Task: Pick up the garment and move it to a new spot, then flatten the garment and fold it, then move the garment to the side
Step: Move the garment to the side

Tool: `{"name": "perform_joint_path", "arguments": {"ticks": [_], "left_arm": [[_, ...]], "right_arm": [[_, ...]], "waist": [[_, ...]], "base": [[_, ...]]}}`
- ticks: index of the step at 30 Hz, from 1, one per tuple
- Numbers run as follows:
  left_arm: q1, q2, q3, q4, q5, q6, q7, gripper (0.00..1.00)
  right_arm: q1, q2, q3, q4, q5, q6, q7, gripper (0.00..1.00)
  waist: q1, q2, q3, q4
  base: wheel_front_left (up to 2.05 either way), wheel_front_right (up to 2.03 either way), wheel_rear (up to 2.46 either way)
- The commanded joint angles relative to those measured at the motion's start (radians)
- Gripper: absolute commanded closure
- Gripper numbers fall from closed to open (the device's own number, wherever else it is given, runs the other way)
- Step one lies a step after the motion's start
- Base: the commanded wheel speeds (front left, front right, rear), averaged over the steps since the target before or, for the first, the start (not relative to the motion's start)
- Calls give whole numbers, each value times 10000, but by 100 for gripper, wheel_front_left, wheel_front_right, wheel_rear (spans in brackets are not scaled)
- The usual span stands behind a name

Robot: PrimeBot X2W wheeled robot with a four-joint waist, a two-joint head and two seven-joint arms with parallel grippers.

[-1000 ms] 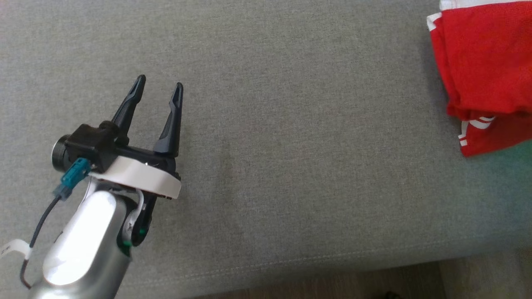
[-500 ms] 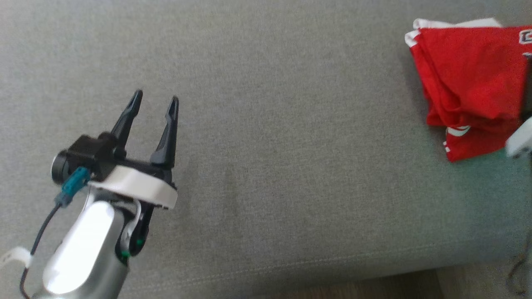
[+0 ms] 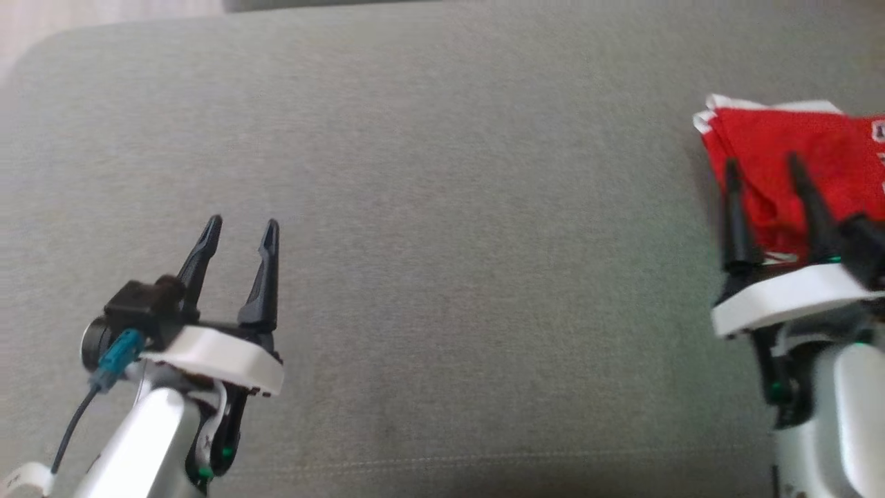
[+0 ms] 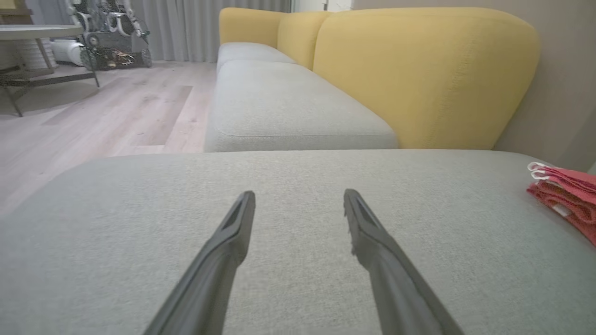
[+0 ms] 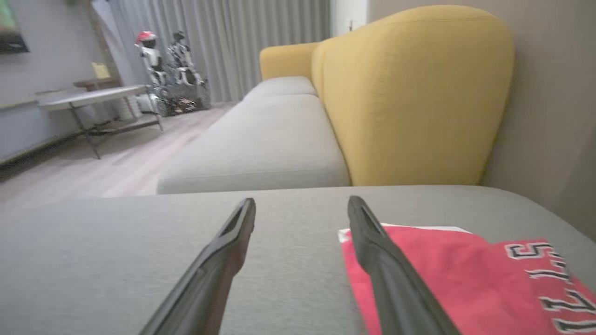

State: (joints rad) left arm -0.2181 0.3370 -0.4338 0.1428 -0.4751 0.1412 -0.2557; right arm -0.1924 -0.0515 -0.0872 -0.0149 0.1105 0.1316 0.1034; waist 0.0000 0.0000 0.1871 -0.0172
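Beside the folded red garment [image 3: 809, 149], at the grey sofa cushion's [image 3: 449, 207] right end, the right end effector [image 3: 760, 160] had newly come up, fingers spread, the garment just ahead and rightward of it. The left end effector [image 3: 243, 223], also spread, sat well apart.

The garment [image 5: 442, 274] is showing bright red, with white edging and black numerals outlined in white. The seat cushion [image 3: 449, 242] is looking plain grey, the backrest [image 4: 419, 74] mustard yellow, the floor [image 4: 116, 116] pale wood-grain.
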Motion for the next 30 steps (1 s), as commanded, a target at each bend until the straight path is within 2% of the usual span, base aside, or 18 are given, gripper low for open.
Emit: {"name": "perform_joint_path", "arguments": {"ticks": [1,4,11,30], "left_arm": [[-178,331,532,-331,-84,74,-59,0],[-27,384,567,-395,-80,100,-59,0],[351,446,540,-496,5,84,-60,0],[1349,644,271,-433,31,229,41,0]], "right_arm": [[-183,6,539,-163,339,-9,-245,0],[-287,9,1018,356,703,-9,-694,0],[-22,11,1309,1239,716,-9,-1170,0],[1805,12,930,745,601,-9,-959,0]], "waist": [[0,0,-336,361],[0,0,-534,610],[0,0,-1079,980],[0,0,-2211,899]], "base": [[0,0,0],[0,0,0],[0,0,0],[0,0,0]]}}
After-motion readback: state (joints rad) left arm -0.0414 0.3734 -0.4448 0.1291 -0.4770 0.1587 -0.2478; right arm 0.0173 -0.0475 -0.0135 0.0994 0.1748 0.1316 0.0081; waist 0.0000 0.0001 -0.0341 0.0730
